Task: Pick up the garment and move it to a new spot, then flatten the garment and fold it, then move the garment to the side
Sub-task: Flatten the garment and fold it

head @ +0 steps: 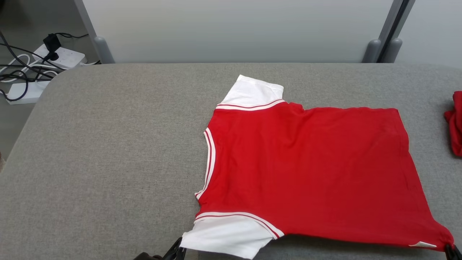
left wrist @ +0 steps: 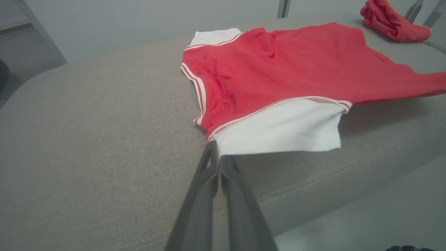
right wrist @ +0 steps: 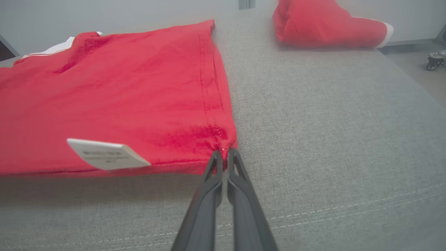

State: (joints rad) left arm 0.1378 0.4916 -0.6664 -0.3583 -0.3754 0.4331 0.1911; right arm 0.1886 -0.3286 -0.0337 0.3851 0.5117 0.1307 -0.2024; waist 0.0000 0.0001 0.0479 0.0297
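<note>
My left fingers [left wrist: 204, 188] are pinching the white sleeve [left wrist: 278, 129] by its corner at the desk's [head: 108, 162] near edge, and my right fingers [right wrist: 209, 188] are pinching the hem corner [right wrist: 219, 136] there. The garment [head: 306, 173] is lying flat beyond them, its long axis running along that edge.

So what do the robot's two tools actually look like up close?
The left tool is a pair of long, slim, dark grey fingers, smooth and matte, tapering to narrow tips, with a small slot just behind the tip. The right tool looks the same, plain and unmarked.
</note>
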